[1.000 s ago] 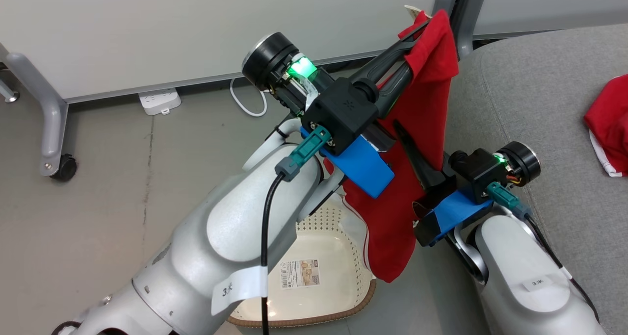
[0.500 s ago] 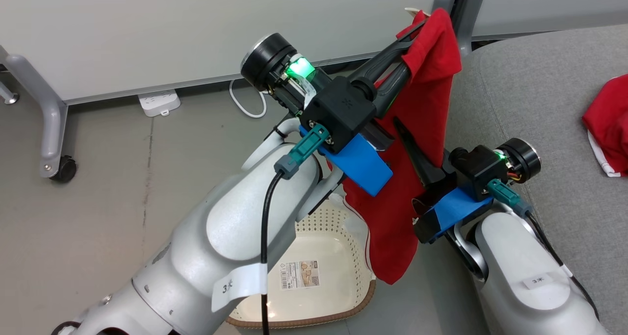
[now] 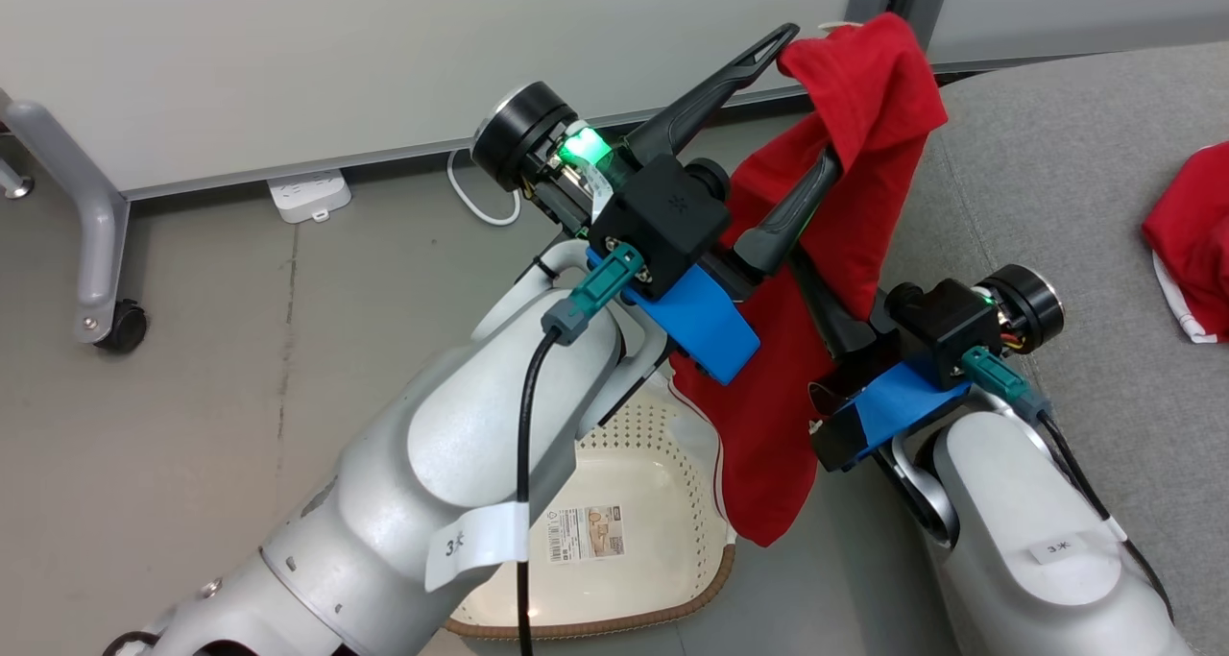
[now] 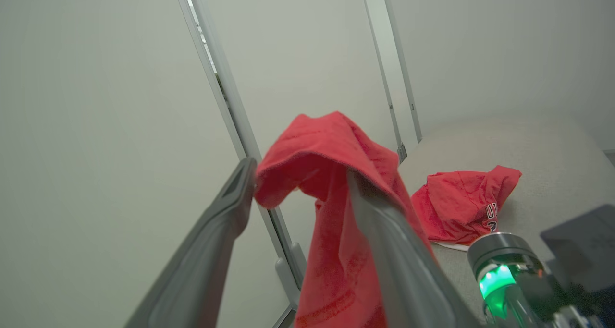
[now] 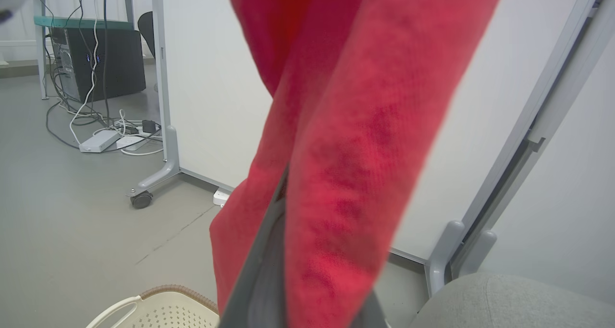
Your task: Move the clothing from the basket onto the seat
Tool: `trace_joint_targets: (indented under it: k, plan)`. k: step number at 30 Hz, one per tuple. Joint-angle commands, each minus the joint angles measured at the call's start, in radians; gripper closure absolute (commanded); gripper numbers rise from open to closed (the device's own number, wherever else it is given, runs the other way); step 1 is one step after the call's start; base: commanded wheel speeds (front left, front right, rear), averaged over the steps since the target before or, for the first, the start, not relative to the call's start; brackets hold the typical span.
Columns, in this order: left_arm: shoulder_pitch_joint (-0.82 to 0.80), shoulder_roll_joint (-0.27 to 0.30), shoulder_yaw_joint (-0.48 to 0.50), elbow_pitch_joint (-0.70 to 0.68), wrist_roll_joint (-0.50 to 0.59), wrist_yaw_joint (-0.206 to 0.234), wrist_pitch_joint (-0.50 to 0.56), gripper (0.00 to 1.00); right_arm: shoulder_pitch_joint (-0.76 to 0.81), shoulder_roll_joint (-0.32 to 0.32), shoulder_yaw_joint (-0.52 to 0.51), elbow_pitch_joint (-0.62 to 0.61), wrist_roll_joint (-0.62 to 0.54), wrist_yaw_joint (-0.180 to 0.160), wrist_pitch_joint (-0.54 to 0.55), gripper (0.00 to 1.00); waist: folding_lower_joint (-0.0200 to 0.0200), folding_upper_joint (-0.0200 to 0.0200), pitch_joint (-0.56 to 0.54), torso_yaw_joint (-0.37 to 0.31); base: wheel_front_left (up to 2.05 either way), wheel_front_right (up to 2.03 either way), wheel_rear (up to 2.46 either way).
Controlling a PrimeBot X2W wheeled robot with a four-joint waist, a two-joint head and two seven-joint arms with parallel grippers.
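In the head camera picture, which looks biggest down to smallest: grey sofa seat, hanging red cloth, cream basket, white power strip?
1. Grey fabric sofa seat, largest.
2. Hanging red fabric garment and cream perforated plastic basket: unsure, garment is nearer, basket partly hidden.
3. White power strip, smallest.

This looks like a lab or office test space, not a home. In the head view, pale partition panels point(image 3: 288, 60) stand on grey legs with a castor point(image 3: 123, 329) at left, over a bare grey floor point(image 3: 192, 425) with a white power strip point(image 3: 309, 198). At the upper left of the right wrist view, a desk point(image 5: 62, 21) shelters a black computer tower point(image 5: 105, 64) above tangled cables point(image 5: 91, 116). The grey seat point(image 3: 1056, 214) at right is the one homely thing.
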Motion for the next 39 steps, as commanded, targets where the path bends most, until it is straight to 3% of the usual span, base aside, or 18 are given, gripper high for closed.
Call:
trace_joint_targets:
  k: [1,16,39]
  plan:
    - [0.004,0.0,-0.001,0.007,-0.002,-0.004,-0.003,0.0,-0.005,0.002,-0.004,-0.008,0.003,0.0,-0.001,1.0,-0.0001,0.0,0.002,-0.001,0.0,0.0,0.0]
    - [0.027,0.008,0.011,0.034,0.023,-0.006,-0.003,0.0,-0.011,0.0,-0.069,-0.069,-0.003,0.0,-0.001,1.0,-0.0001,0.0,0.072,-0.053,0.0,0.0,0.0]
    - [0.034,0.049,-0.046,0.085,0.054,-0.029,0.0,0.0,0.051,0.028,-0.359,-0.237,-0.022,0.0,-0.001,1.0,-0.0001,0.0,0.235,-0.281,0.0,0.0,0.0]
